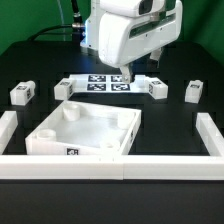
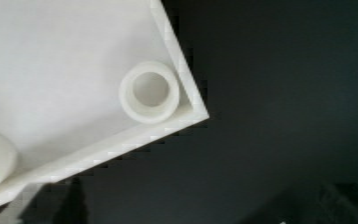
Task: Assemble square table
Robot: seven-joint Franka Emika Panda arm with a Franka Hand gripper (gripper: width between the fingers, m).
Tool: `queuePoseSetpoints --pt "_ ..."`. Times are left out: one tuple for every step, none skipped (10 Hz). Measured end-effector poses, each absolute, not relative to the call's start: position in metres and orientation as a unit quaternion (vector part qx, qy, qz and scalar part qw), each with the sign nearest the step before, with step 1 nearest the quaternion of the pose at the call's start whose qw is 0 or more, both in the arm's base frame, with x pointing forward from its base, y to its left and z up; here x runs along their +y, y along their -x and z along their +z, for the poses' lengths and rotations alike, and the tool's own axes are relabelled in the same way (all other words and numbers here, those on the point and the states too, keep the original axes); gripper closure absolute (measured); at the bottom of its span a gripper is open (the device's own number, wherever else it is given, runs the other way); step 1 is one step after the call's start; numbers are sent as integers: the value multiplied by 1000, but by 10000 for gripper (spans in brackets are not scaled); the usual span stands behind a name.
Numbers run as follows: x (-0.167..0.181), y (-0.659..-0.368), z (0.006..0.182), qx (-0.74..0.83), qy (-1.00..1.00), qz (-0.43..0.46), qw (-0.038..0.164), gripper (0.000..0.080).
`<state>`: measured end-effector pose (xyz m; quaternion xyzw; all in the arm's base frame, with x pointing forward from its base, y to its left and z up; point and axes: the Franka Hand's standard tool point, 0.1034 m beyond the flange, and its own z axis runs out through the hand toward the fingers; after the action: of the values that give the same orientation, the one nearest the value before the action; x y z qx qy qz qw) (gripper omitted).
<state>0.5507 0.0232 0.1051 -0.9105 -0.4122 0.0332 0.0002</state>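
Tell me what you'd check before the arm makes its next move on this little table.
1. The gripper is open and empty: ok.
2. The tabletop lies flat with its sockets facing up: ok.
3. The corner socket is free, with no leg in it: ok.
4. Four legs lie loose, apart from the tabletop: ok.
5. A leg shows in the wrist view, ready to grasp: not ok, only the tabletop's corner shows.

even bright light, both views soft; tabletop [image 2: 60, 90] nearly blown white, perhaps slightly out of focus.
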Motion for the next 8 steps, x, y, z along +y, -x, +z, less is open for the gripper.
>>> queuePoseSetpoints --pt "23 -551 105 -412 910 33 0 150" --pt "23 -551 105 -412 910 33 0 150" --pt "23 -551 105 -412 911 33 0 150" --pt "23 -550 104 -412 911 34 1 150" --pt "19 -551 102 -434 900 25 -2 150" --pt "4 -542 91 -462 887 15 -6 150" --pt "-13 -533 83 -492 870 15 -8 150" --pt "-25 -531 78 -511 860 9 -13 150"
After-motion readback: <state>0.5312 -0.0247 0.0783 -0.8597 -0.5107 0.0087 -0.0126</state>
